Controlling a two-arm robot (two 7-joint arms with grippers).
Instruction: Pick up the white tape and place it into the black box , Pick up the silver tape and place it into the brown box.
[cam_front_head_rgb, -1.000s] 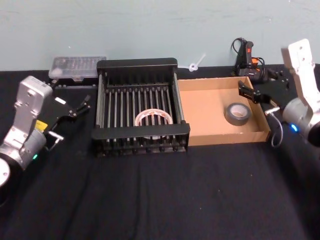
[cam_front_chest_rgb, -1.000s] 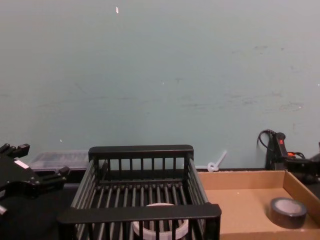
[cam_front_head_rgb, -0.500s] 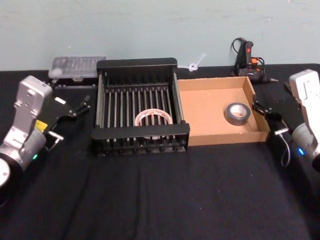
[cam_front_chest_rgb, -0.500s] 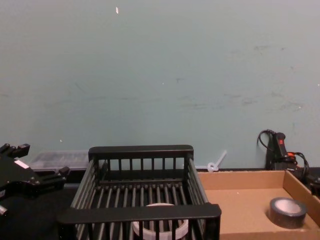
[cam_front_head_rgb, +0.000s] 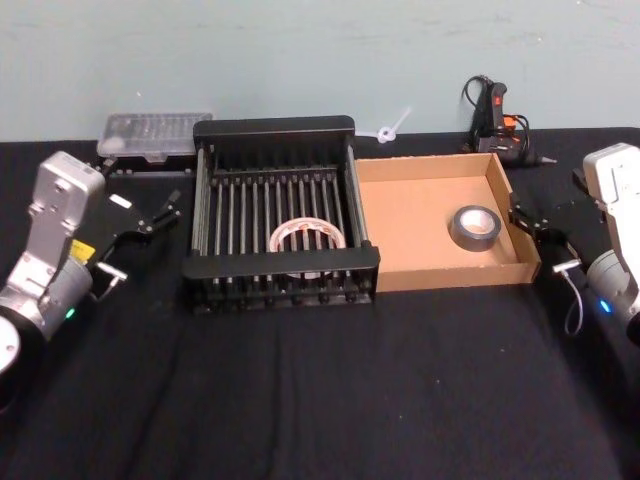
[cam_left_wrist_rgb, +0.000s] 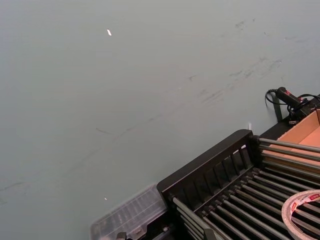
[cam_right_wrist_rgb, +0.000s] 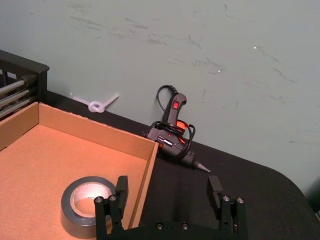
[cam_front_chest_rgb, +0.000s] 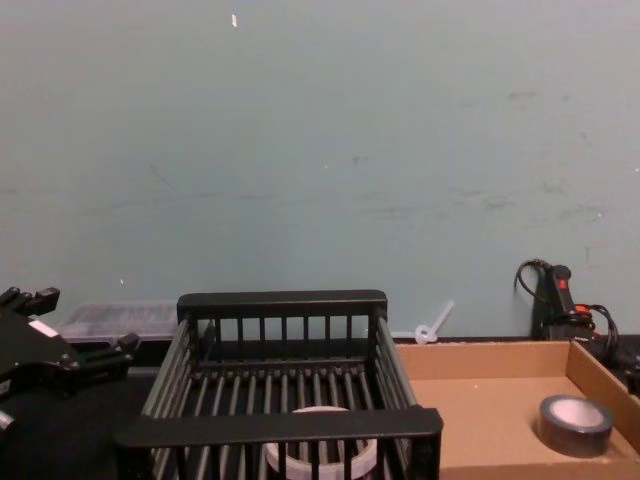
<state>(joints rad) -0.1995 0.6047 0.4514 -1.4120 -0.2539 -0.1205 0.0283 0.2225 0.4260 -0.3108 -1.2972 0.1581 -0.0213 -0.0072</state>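
Note:
The white tape (cam_front_head_rgb: 308, 236) lies flat on the slatted floor of the black box (cam_front_head_rgb: 272, 128), near its front rim; it also shows low behind the front rim in the chest view (cam_front_chest_rgb: 320, 455). The silver tape (cam_front_head_rgb: 474, 227) rests in the brown box (cam_front_head_rgb: 410, 215), close to the right wall. My right gripper (cam_front_head_rgb: 545, 240) hovers open just outside that wall. In the right wrist view the right gripper (cam_right_wrist_rgb: 168, 189) holds nothing, with the silver tape (cam_right_wrist_rgb: 85, 205) just beyond one finger. My left gripper (cam_front_head_rgb: 142, 232) sits open to the left of the black box, apart from it.
A clear plastic case (cam_front_head_rgb: 155, 135) lies behind the left gripper. A black glue gun (cam_front_head_rgb: 495, 118) with a cord stands behind the brown box's far right corner. A white zip tie (cam_front_head_rgb: 390, 128) lies by the back wall. Black cloth covers the table's front.
My right gripper has drawn back from over the brown box's right wall, out to the right and lower. The silver tape stays in the box. The left arm has not moved.

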